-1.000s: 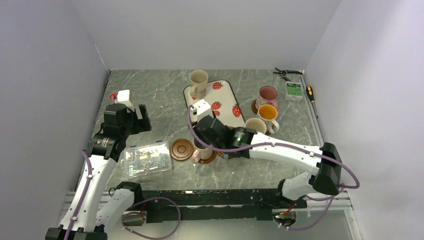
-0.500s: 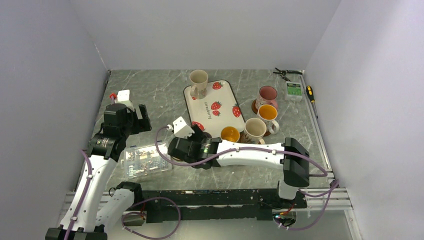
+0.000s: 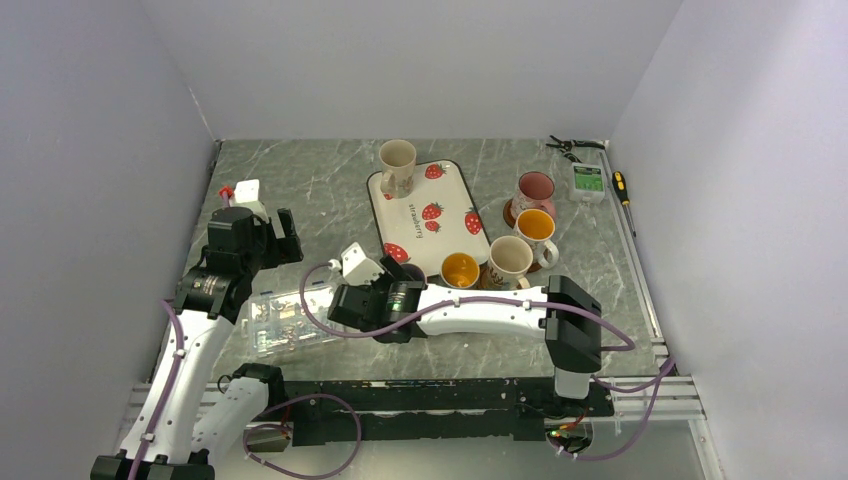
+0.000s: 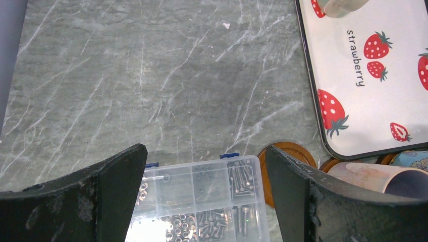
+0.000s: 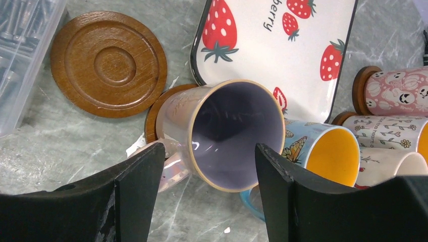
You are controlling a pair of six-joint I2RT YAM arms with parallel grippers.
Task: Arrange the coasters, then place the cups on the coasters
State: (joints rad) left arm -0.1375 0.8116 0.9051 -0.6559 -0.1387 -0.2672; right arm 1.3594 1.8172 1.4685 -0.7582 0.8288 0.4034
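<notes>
In the right wrist view my right gripper (image 5: 207,191) is open, its fingers apart just short of a pale mug with a purple inside (image 5: 227,133). That mug stands on a coaster (image 5: 154,113) and touches neither finger. A bare coaster (image 5: 108,63) lies to its left. A butterfly mug with a yellow inside (image 5: 330,154), a cream mug (image 5: 388,132) and a pink mug (image 5: 398,91) stand to its right. From above I see another cream mug (image 3: 397,160) on the strawberry tray (image 3: 445,225). My left gripper (image 4: 204,201) is open above the clear box (image 4: 202,201).
The clear plastic box (image 3: 285,320) of screws lies at the front left beside the bare coaster. My right arm (image 3: 480,305) stretches leftward across the table's front. Pliers (image 3: 570,145), a small green device (image 3: 587,182) and a screwdriver (image 3: 621,187) lie at the far right.
My right arm has lowered and turned its gripper beside the purple-inside mug, uncovering the yellow-inside mug. Its jaws have widened. The left arm has not moved.
</notes>
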